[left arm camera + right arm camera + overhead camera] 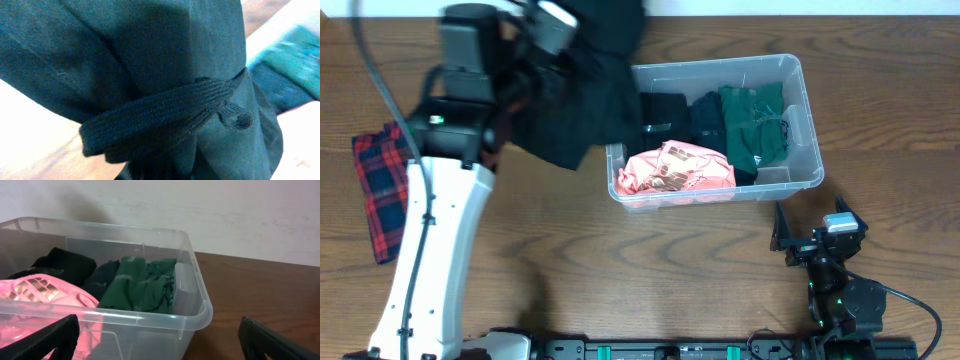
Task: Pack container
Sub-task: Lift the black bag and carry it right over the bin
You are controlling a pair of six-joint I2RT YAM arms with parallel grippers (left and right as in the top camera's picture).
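The container [807,108] is a clear plastic bin at the centre right of the table. It holds a pink garment [675,170], a green garment [755,125] and black clothes [670,110]. My left gripper [556,24] is raised by the bin's left end, shut on a black garment [592,95] that hangs over the bin's left rim. That dark garment [150,75] fills the left wrist view and hides the fingers. My right gripper [810,216] rests in front of the bin's right corner, open and empty. In the right wrist view the right gripper [160,326] faces the container's [200,310] near wall.
A red and blue plaid cloth [378,190] lies at the table's left edge, beside the left arm's white body [435,250]. Bare wood shows in front of the bin and to its right.
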